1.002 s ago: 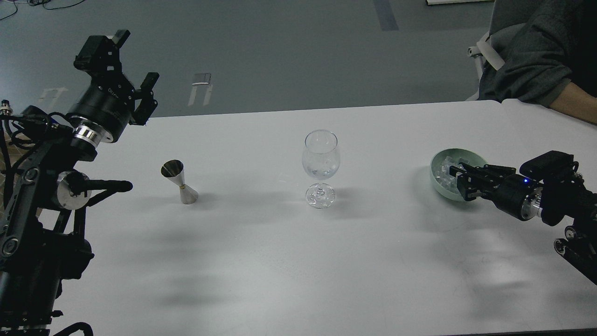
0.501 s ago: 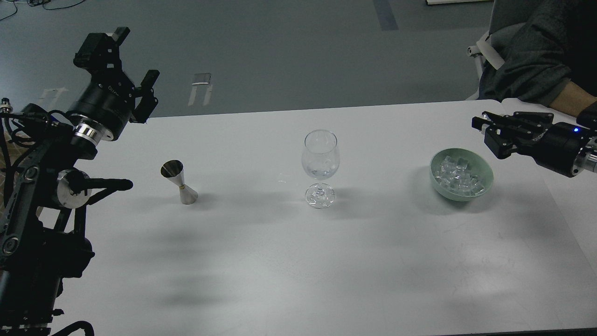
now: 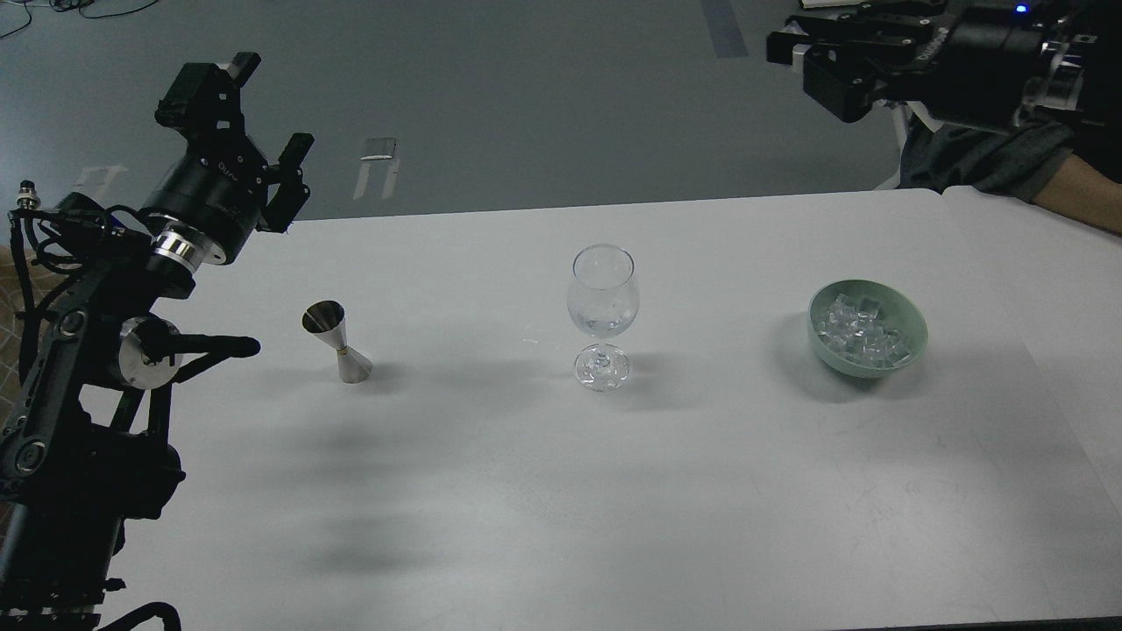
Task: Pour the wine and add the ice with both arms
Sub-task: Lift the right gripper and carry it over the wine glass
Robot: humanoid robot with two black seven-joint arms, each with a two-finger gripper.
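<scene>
Standing upright near the middle of the white table, a clear stemmed wine glass shows only a trace of liquid low in its bowl. To its left, well apart, a small steel jigger rests on the tabletop, leaning slightly with its wider cup uppermost. To the right of the glass, also well apart, sits a pale green bowl filled with ice, a heap of small clear cubes lying below its rim. The left arm comes up along the left edge, and the left gripper is raised above the far left corner of the table with its two fingers spread apart and nothing between them. The right arm reaches in from the upper right corner, and the right gripper hangs high over the grey floor beyond the table's far edge, well away from the bowl; its dark fingers are closed on a clear ice cube, which shows between their tips. Behind it, a person's grey-sleeved forearm rests at the far right corner of the table.
</scene>
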